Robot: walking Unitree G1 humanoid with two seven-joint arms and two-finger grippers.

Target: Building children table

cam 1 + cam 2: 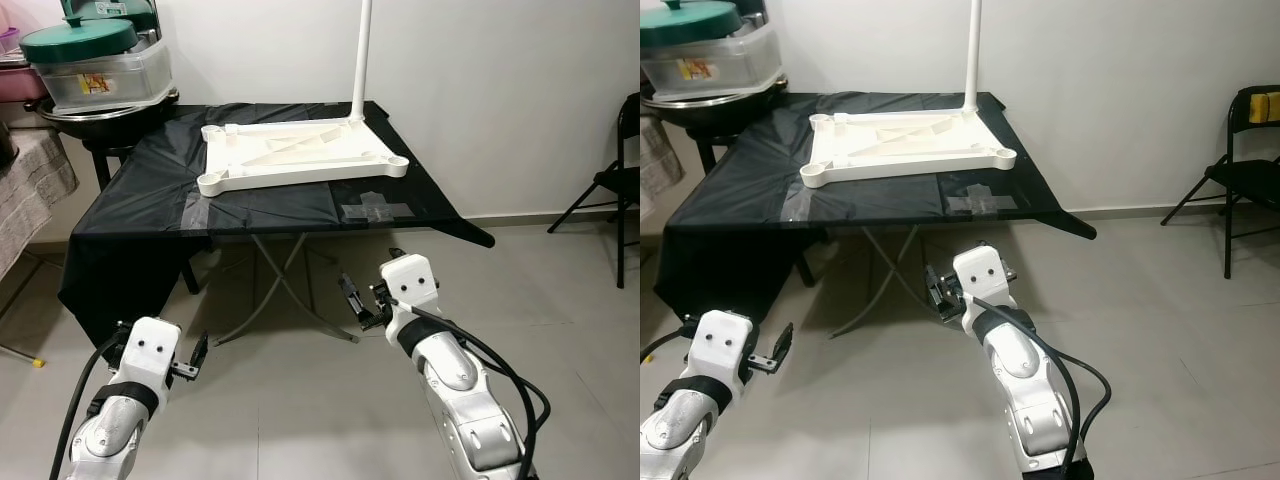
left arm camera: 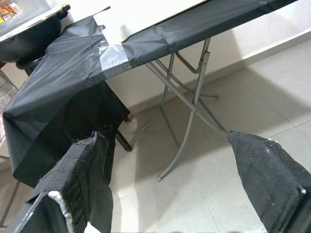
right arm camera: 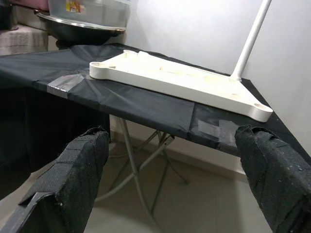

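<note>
Right gripper [image 1: 362, 300] spread wide, empty, below table edge; left gripper [image 1: 196, 358] spread, empty, low. White tabletop [image 1: 300, 152] lies upside down on black-covered folding table [image 1: 150, 190], 1 leg [image 1: 360, 60] fitted upright. Risk: nudging tabletop topples leg.

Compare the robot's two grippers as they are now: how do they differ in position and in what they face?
The right gripper is raised higher and nearer the folding table; the left gripper hangs lower, out by the draped black cover. The right gripper faces the white tabletop panel and its one upright leg; the left gripper faces the table's metal legs. Both are open and hold nothing.
</note>
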